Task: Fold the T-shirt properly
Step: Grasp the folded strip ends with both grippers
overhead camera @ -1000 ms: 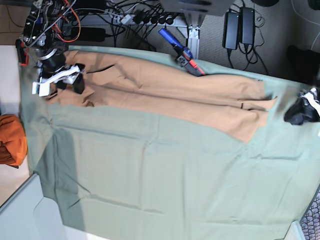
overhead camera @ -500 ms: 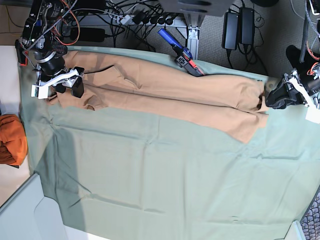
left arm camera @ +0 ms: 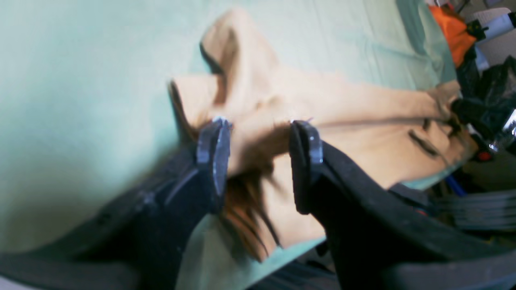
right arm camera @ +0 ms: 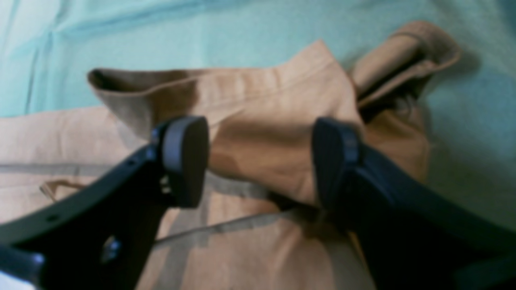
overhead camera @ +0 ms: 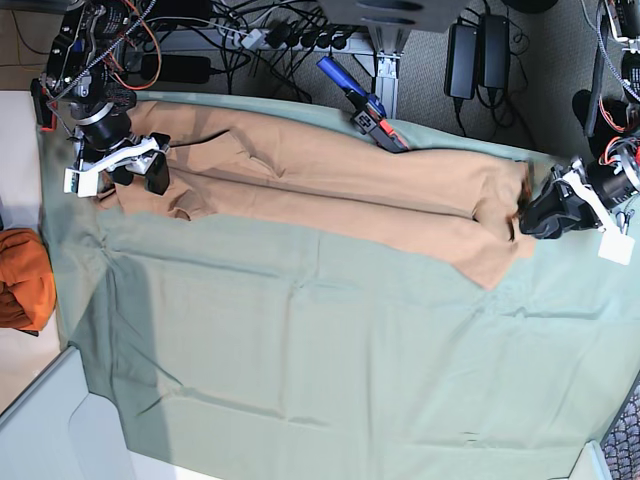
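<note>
1. Lying as a long folded strip along the far side of the sage-green cloth, the T-shirt spans nearly the whole distance between the two arms.
2. Right gripper: jaws parted, straddling a raised ridge of tan fabric at the strip's end; the pads sit beside the cloth and have not clamped it. Arm reaches in low from the far corner on the base view's left.
3. Left gripper: jaws parted, a bunched fold of the T-shirt between them, not pinched. In the base view it sits low at the strip's opposite end, wrist angled toward the cloth.
4. Risk: closing on the top layer alone would likely let the lower layers slide off and undo the fold.
5. Risk: a finger reaching too deep may snag the sage-green cloth and drag it along.
6. Risk: uneven lifting between the two ends would probably skew the strip or wrinkle it.
7. Nearby: bunched orange cloth, well apart; blue-and-red tool touching the far edge.
</note>
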`<state>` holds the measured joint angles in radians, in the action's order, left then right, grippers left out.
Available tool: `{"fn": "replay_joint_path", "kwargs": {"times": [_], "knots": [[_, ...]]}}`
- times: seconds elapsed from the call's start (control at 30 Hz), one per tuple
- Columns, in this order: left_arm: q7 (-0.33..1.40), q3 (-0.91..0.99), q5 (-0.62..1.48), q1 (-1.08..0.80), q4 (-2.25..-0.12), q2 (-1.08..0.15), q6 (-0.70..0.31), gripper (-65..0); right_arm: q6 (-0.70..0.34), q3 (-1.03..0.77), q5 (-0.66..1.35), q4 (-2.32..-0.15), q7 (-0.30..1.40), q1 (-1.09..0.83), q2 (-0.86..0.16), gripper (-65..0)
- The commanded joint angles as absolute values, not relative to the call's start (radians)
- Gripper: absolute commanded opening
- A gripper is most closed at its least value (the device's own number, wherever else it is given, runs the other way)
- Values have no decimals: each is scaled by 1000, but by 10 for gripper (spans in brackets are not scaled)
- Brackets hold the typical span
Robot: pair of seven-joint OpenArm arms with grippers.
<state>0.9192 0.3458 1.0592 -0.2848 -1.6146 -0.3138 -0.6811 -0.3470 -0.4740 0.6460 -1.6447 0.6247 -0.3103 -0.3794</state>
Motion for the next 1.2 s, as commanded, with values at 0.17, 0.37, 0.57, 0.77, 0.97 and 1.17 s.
{"fn": "replay_joint_path", "kwargs": {"times": [0.17, 0.37, 0.57, 0.77, 0.97, 1.17], "knots": [[902, 343, 1079, -275, -1629, -314, -698, -373, -442, -484, 655, -1663, 602, -306, -395, -239], [890, 289, 1058, -271, -1629, -287, -698, -373, -442, -484, 655, -1663, 602, -306, -395, -239], [809, 233, 947, -259, -1628, -267, -698, -373, -442, -484, 655, -1663, 603, -307, -395, -239], [811, 232, 915, -209, -1595, -264, -698, -373, -442, -484, 655, -1663, 603, -310, -395, -239], [817, 236, 915, -205, -1592, -264, -698, -373, -442, -484, 655, -1663, 603, -311, -395, -239], [820, 311, 915, -205, -1592, -264, -698, -373, -442, -484, 655, -1663, 603, -311, -395, -239]]}}
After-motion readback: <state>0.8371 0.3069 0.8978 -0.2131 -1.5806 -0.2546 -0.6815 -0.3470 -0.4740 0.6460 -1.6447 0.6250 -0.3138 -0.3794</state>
